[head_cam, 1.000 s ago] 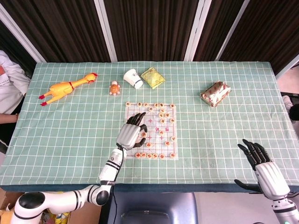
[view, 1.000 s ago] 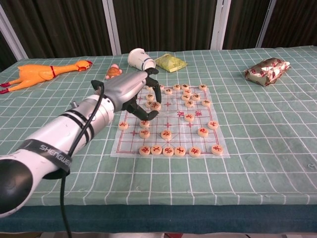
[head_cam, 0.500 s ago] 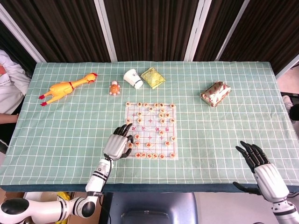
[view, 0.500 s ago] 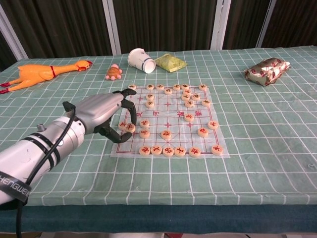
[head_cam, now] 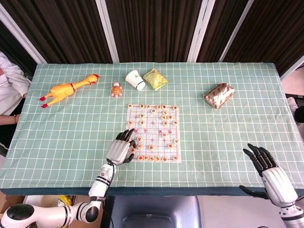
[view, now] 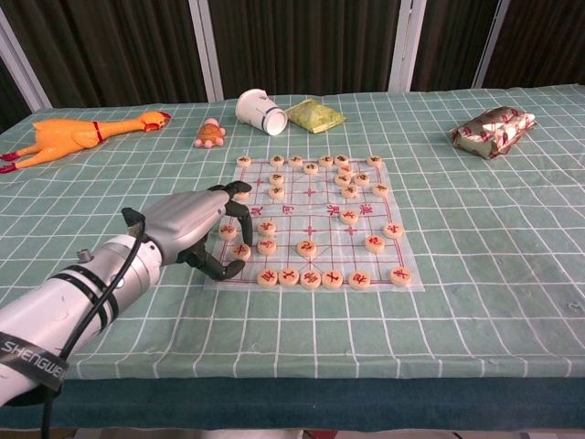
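Chest view: I am arching my left hand (view: pixel 196 224) over the near left corner of the Chinese chess board (view: pixel 320 206), fingers (view: pixel 239 192) curling down from above and thumb reaching in from below.
Piece nearest me: a round chess piece (view: pixel 240 251) is lying on the board's left edge just beside my thumb, with another piece (view: pixel 228 231) right behind it under my curled fingers.
Grasp: I cannot tell whether I am pinching a piece or only pushing one; my fingers are hiding any contact.
Head view: my left hand (head_cam: pixel 121 149) is sitting at the board's (head_cam: pixel 153 124) near left corner, with my knuckles covering the pieces below.
Step, as I judge it: I am working at the pieces on the left edge, sliding one along toward the near left corner.
Next move calls for: a narrow pinch on one disc alone, since its neighbours in the near row (view: pixel 311 277) are lying close and the thin board could slide on the checked tablecloth (head_cam: pixel 71 128).
Right hand: my right hand (head_cam: pixel 263 164) is hanging past the table's near right edge, fingers spread and holding nothing, well apart from the board.
Far side: a rubber chicken (head_cam: pixel 66 89), a small toy turtle (head_cam: pixel 116 89), a tipped paper cup (head_cam: pixel 135 80), a yellow-green packet (head_cam: pixel 155 79) and a foil-wrapped packet (head_cam: pixel 219 95) are lying beyond the board.
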